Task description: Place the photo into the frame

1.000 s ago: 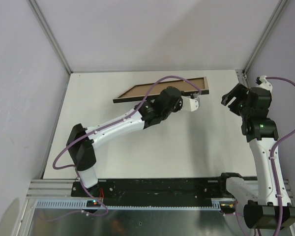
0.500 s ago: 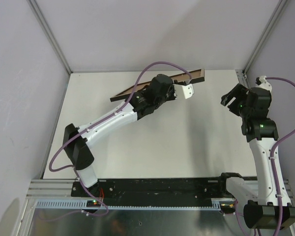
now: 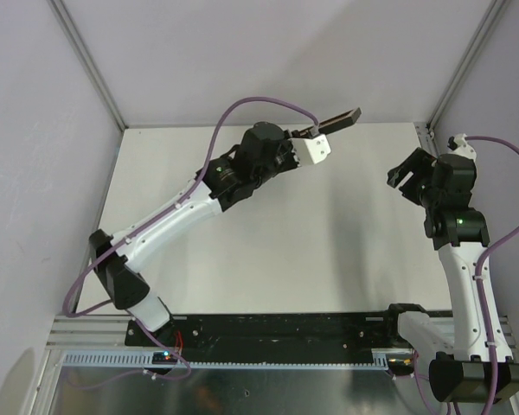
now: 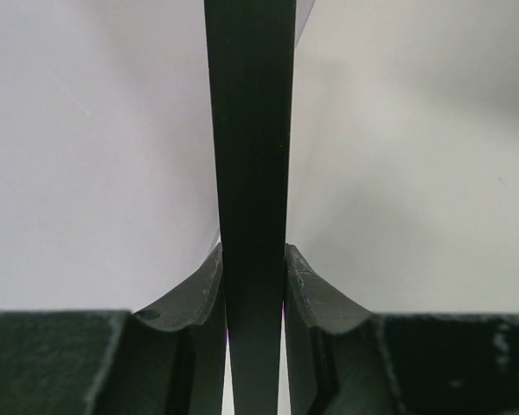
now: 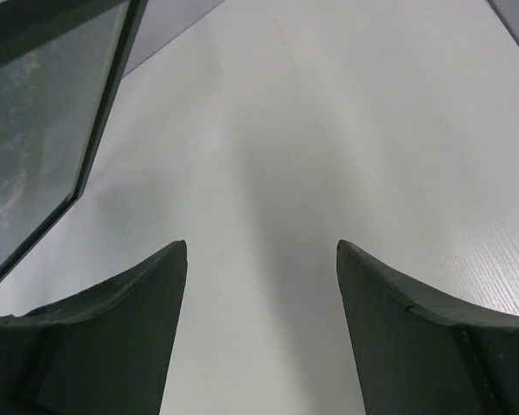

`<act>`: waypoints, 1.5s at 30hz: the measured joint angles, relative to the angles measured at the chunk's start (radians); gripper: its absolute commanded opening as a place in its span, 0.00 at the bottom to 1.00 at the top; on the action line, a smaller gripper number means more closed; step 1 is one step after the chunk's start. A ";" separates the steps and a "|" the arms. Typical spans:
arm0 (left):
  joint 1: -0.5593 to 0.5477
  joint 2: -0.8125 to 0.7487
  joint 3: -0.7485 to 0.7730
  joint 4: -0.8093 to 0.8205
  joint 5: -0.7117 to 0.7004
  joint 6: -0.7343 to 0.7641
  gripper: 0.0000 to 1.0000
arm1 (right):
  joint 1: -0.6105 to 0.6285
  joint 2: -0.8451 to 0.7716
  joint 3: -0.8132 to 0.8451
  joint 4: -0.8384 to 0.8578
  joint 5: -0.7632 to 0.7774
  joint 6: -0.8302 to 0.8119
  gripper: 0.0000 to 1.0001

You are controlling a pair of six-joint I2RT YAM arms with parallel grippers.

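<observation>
So the left hand (image 3: pixel 318 137) is clamping the thin rectangular black picture frame (image 3: pixel 342 118) by its edge and swinging it up off the flat white counter (image 3: pixel 329 259). A second ago the frame was already held up in the air, tilted with its brown backing board facing up. Now it's turning almost edge-on to the overhead camera, up in the air near the back wall. In the left wrist view the frame's black edge (image 4: pixel 253 173) is running straight up between the two fingers (image 4: pixel 195 298), both pressing on it, so the grip is looking solid. The right hand (image 3: pixel 405 177) is hanging over the right side of the counter with its jaws apart and nothing in them, basically not budging this whole time. Its wrist camera is catching the frame's clear pane (image 5: pixel 35 130) at the left, with something dim and greenish in it. That might be the landscape paper photo already sitting in there or just a reflection, can't tell. The photo isn't showing as a separate sheet in any view. Best guess is the frame is getting flipped onto its other side, so the loading is probably mostly done. It's an edge grip on a big flat thing, so slipping or twisting is the worry.
</observation>
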 measured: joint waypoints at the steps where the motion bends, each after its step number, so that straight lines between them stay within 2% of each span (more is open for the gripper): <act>1: 0.001 -0.010 0.000 -0.002 0.007 -0.008 0.00 | 0.001 0.000 0.000 -0.002 0.000 0.000 0.74; 9: 0.030 -0.092 0.000 -0.019 0.091 -0.091 0.00 | 0.010 0.001 0.000 -0.005 0.000 0.000 0.73; 12: 0.074 -0.116 0.002 -0.018 0.166 -0.156 0.00 | 0.016 0.001 0.000 -0.005 0.000 0.000 0.73; 20: 0.317 -0.129 0.037 0.002 0.457 -0.404 0.00 | 0.021 0.001 0.000 -0.012 0.000 0.000 0.74; 25: 0.490 -0.129 0.082 0.011 0.646 -0.614 0.00 | 0.021 0.001 0.000 -0.015 0.000 0.000 0.73; 29: 0.584 -0.124 0.086 0.034 0.754 -0.753 0.00 | 0.021 0.004 0.000 -0.016 -0.001 0.000 0.73; 32: 0.642 -0.113 0.092 0.024 0.837 -0.843 0.00 | 0.021 0.008 0.000 -0.015 -0.005 0.000 0.73; 37: 0.715 -0.056 0.092 0.113 0.982 -1.000 0.00 | 0.035 0.019 0.000 -0.013 -0.008 0.000 0.73; 45: 0.749 0.094 0.092 0.233 1.138 -1.138 0.00 | 0.067 0.032 -0.023 0.003 -0.020 0.001 0.73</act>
